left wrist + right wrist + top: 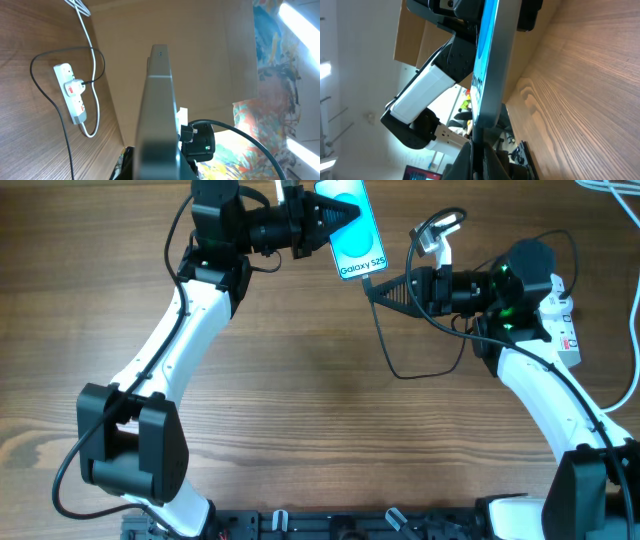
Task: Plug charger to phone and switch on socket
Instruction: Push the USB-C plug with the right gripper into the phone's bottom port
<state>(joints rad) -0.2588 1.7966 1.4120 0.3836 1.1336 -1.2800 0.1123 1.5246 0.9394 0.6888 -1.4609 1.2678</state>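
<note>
L gripper (325, 225) is clamped on the phone (352, 225), holding it at far centre, apparently off the table. Its long axis runs far-to-near, w/ the Galaxy S25 end nearest me. R gripper (378, 287) sits just right of that end, fingers pinched to a point. I judge they hold the charger (403, 376) tip, and the plug is visible. The port end lies just far-left of R tip, so R arm pushes along the phone's axis. Socket (72, 95) is far right, nearer R arm.

Left gripper (338, 220) clasping phone (356, 238), right gripper (377, 288) pinching charger (400, 372) at its lower end; socket (567, 328) far right
</note>
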